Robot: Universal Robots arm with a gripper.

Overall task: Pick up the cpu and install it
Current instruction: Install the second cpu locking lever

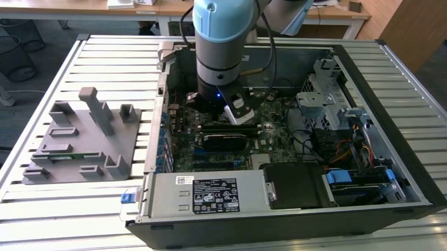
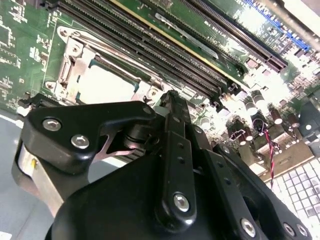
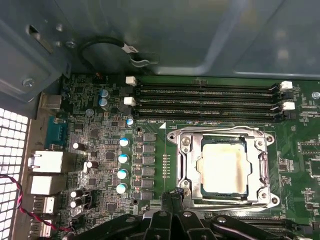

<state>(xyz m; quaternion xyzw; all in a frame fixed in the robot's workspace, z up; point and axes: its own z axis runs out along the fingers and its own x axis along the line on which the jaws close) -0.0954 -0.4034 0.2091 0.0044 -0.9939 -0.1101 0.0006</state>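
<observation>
The claw (image 2: 170,102) hangs low inside the open computer case (image 1: 391,99), and in the second wrist view its black fingers (image 2: 175,145) appear pressed together with nothing between them, though their tips are partly hidden behind the linkage. The first wrist view looks straight down on the cpu (image 3: 223,165): its pale silver top sits flat inside the metal socket frame (image 3: 182,165) on the green motherboard (image 3: 300,165), just beside the fingertips. The second wrist view shows the same chip slantwise, washed bright, with the long memory slots (image 2: 165,45) running past it. The first wrist view also takes in a row of blue-topped capacitors (image 3: 123,165) and the rear ports (image 3: 47,162) near a red-and-black wire (image 3: 20,200). The exterior view shows the arm (image 1: 222,47) reaching down over the board, hiding the socket. In the case lie a flat black cover (image 1: 225,140), a labelled power supply (image 1: 209,194) and a drive cage (image 1: 321,99). On the slatted desk (image 1: 104,57), at the exterior view's left, a grey fixture tray (image 1: 122,141) holds a green memory stick (image 1: 70,155).
</observation>
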